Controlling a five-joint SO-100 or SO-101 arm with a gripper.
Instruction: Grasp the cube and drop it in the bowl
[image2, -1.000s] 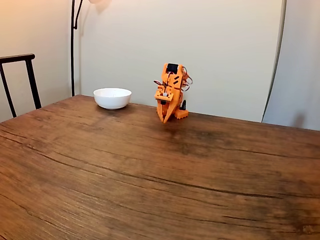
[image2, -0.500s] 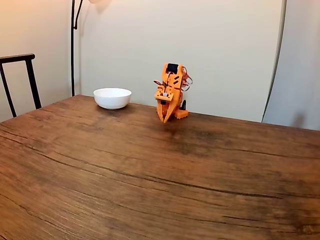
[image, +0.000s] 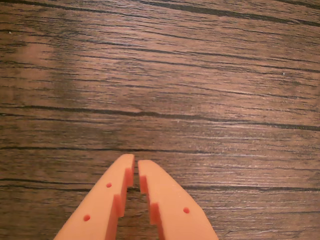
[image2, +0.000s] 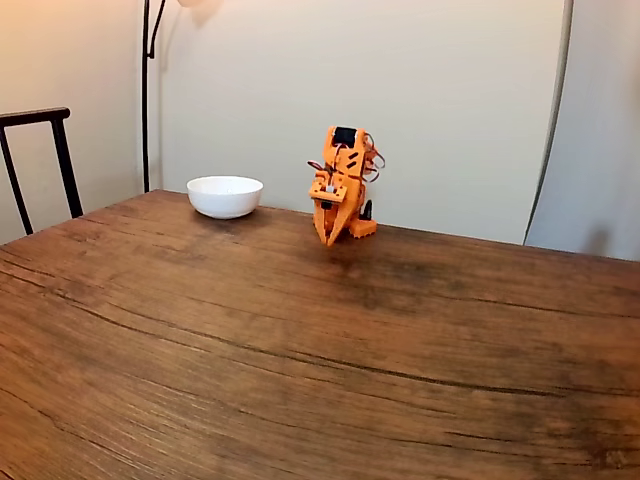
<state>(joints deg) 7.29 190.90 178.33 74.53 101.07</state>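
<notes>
When I look through the wrist view, my gripper (image: 135, 165) has its orange tips nearly together with nothing between them, over the bare wood table (image: 200, 100). In the fixed view, the white bowl (image2: 225, 196) sits left of my folded arm (image2: 343, 185). I can't see the cube.
</notes>
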